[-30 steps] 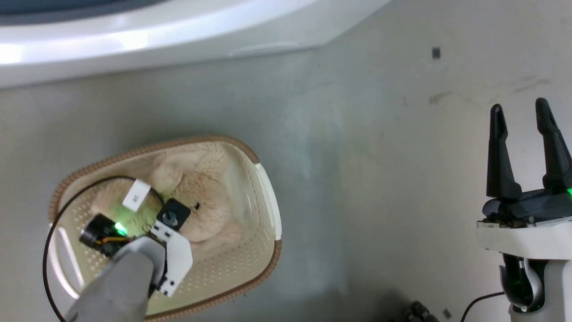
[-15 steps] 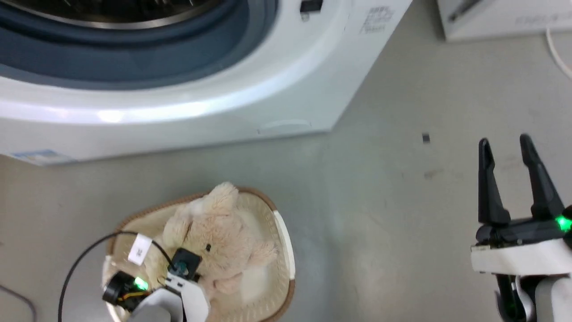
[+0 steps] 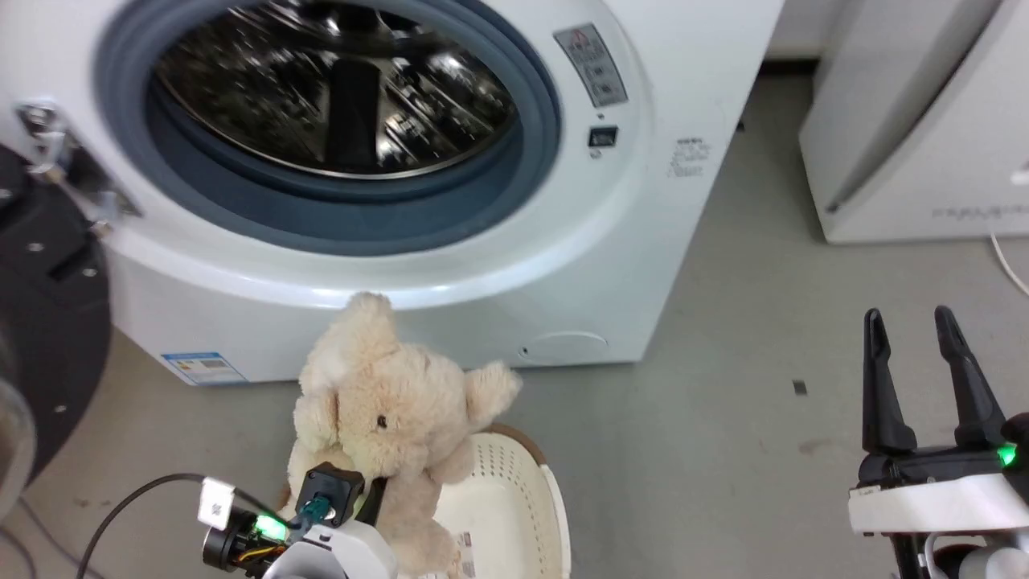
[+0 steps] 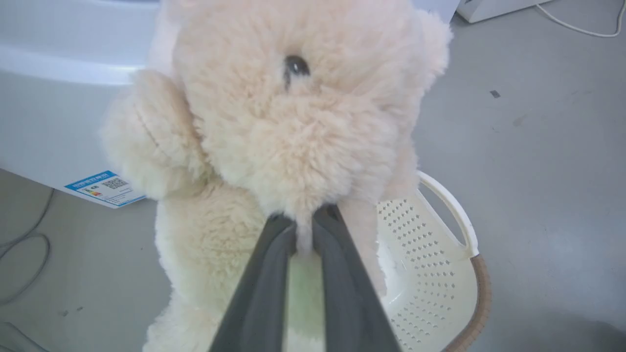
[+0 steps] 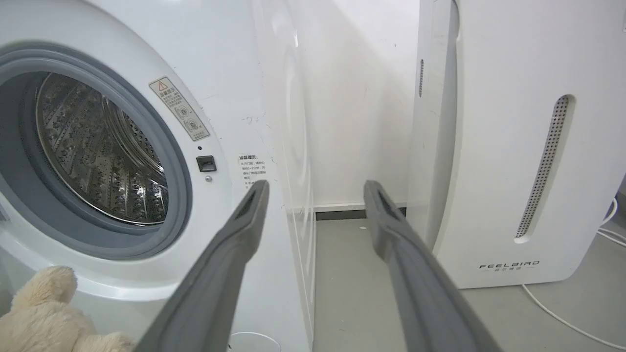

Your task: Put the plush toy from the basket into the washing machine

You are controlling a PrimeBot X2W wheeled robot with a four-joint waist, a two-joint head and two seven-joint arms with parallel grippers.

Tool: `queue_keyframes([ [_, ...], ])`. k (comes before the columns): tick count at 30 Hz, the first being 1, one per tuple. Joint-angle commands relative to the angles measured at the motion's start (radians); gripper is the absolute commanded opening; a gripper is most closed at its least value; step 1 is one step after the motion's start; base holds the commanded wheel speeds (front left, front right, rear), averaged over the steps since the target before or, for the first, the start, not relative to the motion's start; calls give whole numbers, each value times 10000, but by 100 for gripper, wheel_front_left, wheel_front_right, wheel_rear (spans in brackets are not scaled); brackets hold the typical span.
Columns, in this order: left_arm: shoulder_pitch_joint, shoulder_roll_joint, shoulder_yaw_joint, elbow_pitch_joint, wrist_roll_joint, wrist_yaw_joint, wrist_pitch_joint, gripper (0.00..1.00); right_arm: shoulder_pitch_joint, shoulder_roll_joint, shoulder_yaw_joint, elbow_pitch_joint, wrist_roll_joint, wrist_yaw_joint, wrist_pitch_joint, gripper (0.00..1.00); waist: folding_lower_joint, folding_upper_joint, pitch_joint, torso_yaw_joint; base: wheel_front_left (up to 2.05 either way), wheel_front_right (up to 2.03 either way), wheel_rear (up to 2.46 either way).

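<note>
I have the plush toy (image 3: 386, 418) held upright over the basket (image 3: 514, 498). Its fluffy cream face and one small dark eye are turned toward my head camera, with one paw sticking out sideways. My left gripper (image 4: 304, 222) pinches the fur just under its muzzle. The basket sits on the floor beneath it, cream and perforated, with a brown rim and a label in its bottom. Close behind stands the white washing machine (image 3: 643, 241). Its black door (image 3: 48, 322) is swung open to the left, showing the grey-blue seal and shiny steel drum.
</note>
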Motion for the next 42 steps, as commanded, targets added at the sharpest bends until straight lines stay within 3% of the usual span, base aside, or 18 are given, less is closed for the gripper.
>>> queue_keyframes([
  [1, 225, 62, 130, -426, -42, 70, -55, 0, 155, -2, 2, 33, 24, -9, -45, 100, 1, 0, -375, 286, 0, 0, 0],
  [10, 1220, 67, 1070, -3416, 73, 198, -56, 0, 361, -2, 86, 77, 100, -9, -45, 100, 1, 0, -720, 344, 0, 0, 0],
  [20, 676, 453, 2123, -5901, 186, 142, -56, 0, -36, -2, 313, -175, 352, -9, -46, 100, 1, 0, 367, -259, 0, 0, 0],
  [29, -2230, 1297, 2661, -5956, 319, -42, 330, 0, -839, -2, 487, -519, 595, -9, -46, 100, 1, 0, 2373, -964, 0, 0, 0],
  [36, -5021, 2304, 3220, -5495, 379, -220, 947, 0, -1545, -2, 598, -702, 947, -9, -46, 100, 1, 0, 3843, -1544, 0, 0, 0],
  [42, -7304, 3054, 3130, -4836, 630, -520, 1637, 0, -1867, -2, 538, -1027, 1094, -9, -46, 100, 1, 0, 5003, -1884, 0, 0, 0],
])
